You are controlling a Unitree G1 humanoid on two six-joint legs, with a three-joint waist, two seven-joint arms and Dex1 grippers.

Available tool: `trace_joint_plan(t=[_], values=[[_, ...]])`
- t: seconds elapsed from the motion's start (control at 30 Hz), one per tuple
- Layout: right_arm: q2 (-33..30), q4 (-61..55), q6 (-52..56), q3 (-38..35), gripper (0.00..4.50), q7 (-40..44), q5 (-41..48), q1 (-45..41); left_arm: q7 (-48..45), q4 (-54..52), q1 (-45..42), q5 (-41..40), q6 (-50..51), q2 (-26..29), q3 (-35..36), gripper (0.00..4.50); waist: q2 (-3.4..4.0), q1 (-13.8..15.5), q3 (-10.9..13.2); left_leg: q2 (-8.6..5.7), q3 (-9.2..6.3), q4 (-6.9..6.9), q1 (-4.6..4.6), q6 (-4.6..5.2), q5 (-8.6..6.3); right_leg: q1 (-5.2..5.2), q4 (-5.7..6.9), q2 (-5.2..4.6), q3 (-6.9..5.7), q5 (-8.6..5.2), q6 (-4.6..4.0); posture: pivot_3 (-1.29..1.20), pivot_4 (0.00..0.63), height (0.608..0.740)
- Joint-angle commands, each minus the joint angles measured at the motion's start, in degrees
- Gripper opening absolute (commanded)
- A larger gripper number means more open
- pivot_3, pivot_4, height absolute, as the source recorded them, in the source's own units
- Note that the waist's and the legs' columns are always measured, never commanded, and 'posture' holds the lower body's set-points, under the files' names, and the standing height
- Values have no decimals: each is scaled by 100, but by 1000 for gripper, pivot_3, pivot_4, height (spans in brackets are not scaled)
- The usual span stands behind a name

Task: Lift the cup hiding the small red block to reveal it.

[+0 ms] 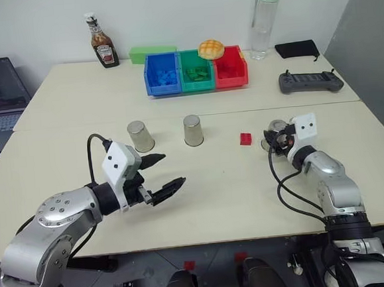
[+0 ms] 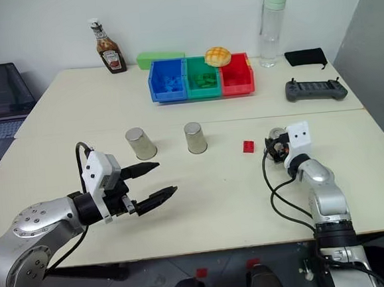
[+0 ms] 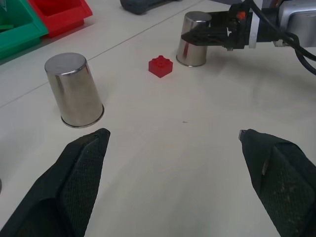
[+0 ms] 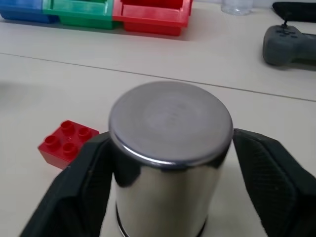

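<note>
The small red block (image 1: 245,138) is already revealed on the surface (image 1: 222,187), just beside the cup (image 4: 168,163), which stands upside down between the spread fingers of the right pincer (image 4: 168,192). Only withdrawal seems needed. The left pincer (image 1: 163,174) is spread, empty.

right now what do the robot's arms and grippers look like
Both arms have rounded silver-grey metal shells with black joint sections. Each wrist carries a small white box with two dark dots, and black cables loop from it back along the forearm. The left gripper and right gripper each end in two black, tapered, textured fingers. The left shoulder housing shows a ring of small bolts.
</note>
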Motion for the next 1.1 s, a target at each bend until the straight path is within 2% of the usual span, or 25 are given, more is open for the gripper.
trace_joint_plan(t=[0.03, 0.3, 0.47, 0.6, 0.8, 1.1], values=[[-24, -125, 6, -323, 4485, -112, 170, -188, -60, -64, -60, 19, -115, 57, 2, 4500, 0, 0, 0, 0, -1, 0, 0, 0, 0, 0, 0, 0, -1, 0, 0, 0, 150, 740], [-469, -1465, 232, -363, 4485, 584, 583, 264, -130, 10, -114, 101, -203, 73, 5, 4500, 1, 3, 1, 1, -2, -1, -1, 0, 0, 0, 0, 1, -2, 0, 0, 0, 150, 740], [-1059, -2974, 1154, -308, 4485, 1304, 1361, 1011, -100, 40, -61, 351, -260, 190, 50, 4500, 1, 9, 1, 3, -8, -3, -4, 1, -1, 1, -4, -2, -2, -1, 0, 0, 150, 740], [-1549, -3856, 2043, -386, 4485, 1458, 1831, 1486, -203, 30, 125, 580, -438, 307, -4, 4500, 0, 4, 1, 2, -7, 0, -1, 2, -1, 4, -2, -3, -2, -1, 1, 0, 150, 740], [-1869, -4330, 2976, -581, 4485, 1175, 2116, 1719, -411, 131, 183, 526, -488, 344, 31, 4500, -2, 12, 1, 0, -11, 1, 0, 2, -1, 5, -2, 5, -4, -2, 2, 0, 150, 740], [-1729, -4211, 2935, -729, 4485, 1042, 2181, 1778, -479, 287, -25, 488, -540, 244, 64, 4500, -2, 13, 2, -3, -7, 1, -1, 1, -1, 4, -4, 6, -6, -2, 3, 0, 150, 740]])
